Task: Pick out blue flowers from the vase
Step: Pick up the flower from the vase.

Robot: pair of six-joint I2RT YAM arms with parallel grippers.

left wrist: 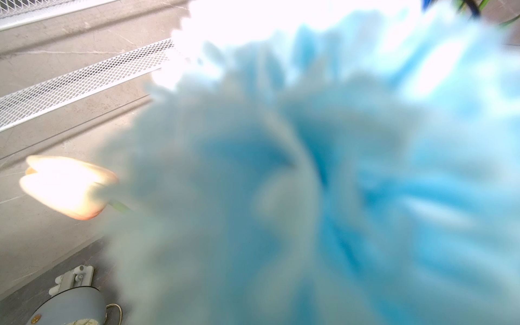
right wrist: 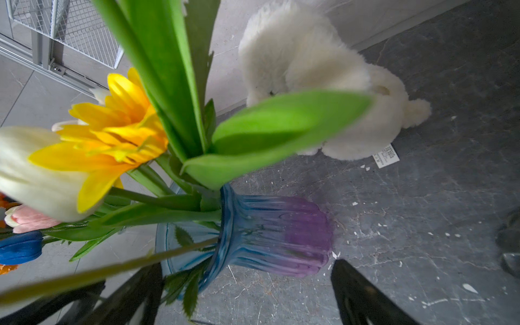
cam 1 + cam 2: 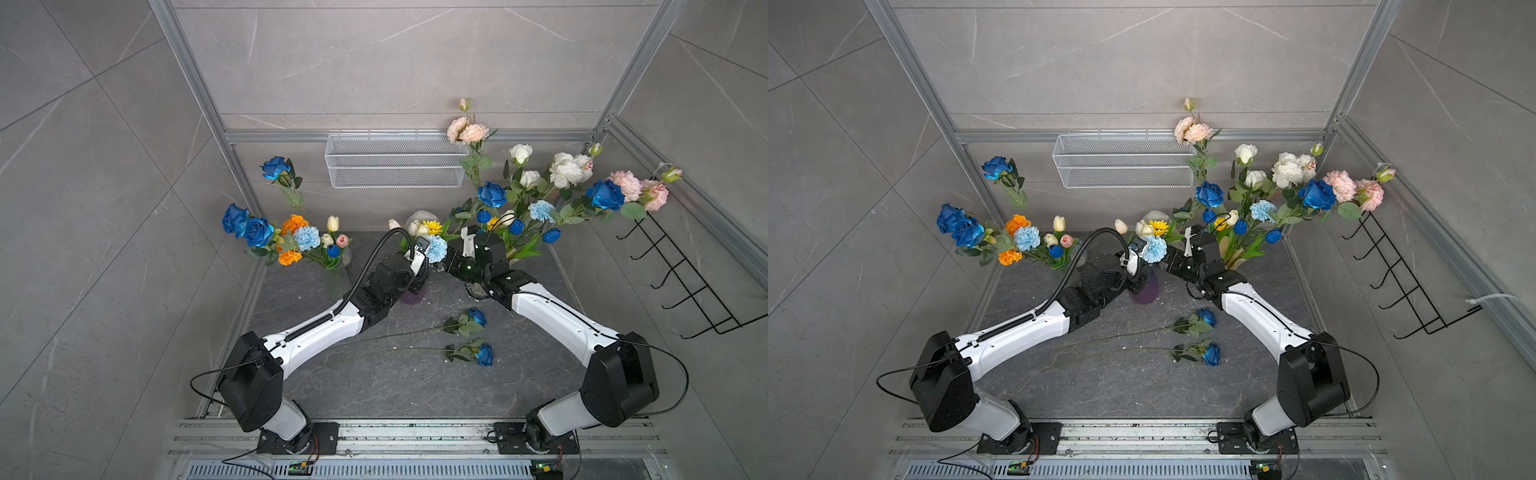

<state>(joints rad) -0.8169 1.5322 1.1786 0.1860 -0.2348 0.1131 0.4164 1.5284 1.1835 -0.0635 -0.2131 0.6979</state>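
At the middle of the bench (image 3: 395, 395), toward its back edge, both arms meet over a blue-and-purple glass vase (image 2: 275, 233). The right gripper (image 2: 247, 266) is wide open: its two black fingers (image 2: 357, 292) stand far apart just short of the vase, gripping nothing. The left gripper (image 3: 417, 280) hangs at the same vase, tucked under its own wrist, and whether its jaws are open or closed cannot be told. The left wrist view is almost filled by the blurred head of a pale-blue carnation (image 1: 309, 183), which in both top views sits between the two wrists, right against the left one. A yellow flower (image 2: 112, 135) and a cream tulip (image 2: 31, 174) rise from that vase too, and a white plush toy (image 2: 323, 70) lies behind it by the back edge. Nearer the front edge, right of the middle, a deep-blue rose (image 3: 477, 316) and, closer to that edge, a second deep-blue rose (image 3: 484, 354) lie flat on the bench, heads to the right, stems running left. By the back left corner a bunch holds three blue roses (image 3: 258, 231), a second carnation (image 3: 306, 237) and a dark-blue tulip bud (image 3: 333, 250) among orange blooms (image 3: 294, 224). By the back right corner a taller bunch carries two more blue roses (image 3: 492, 194), a third carnation (image 3: 541, 210) and three blue buds (image 3: 516, 226) among white roses (image 3: 520, 153) and pink blooms (image 3: 625, 185).
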